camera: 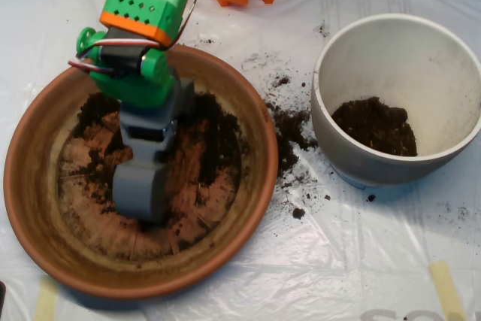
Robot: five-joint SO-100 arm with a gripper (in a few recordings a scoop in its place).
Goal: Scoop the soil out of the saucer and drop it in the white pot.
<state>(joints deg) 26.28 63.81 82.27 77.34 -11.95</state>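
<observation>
Down in the terracotta saucer [30,186] our scoop [140,192] sits on thinned-out soil [214,137], can't tell if clamped; right of it, the white pot [451,80] holds one small heap.

No readable text anywhere. Only candidate: partial grey print at the bottom right edge of the plastic sheet [391,315], cut off by the frame, looks like a few rounded letters but not legible. No labels, brands or numbers legible on anything else.
</observation>
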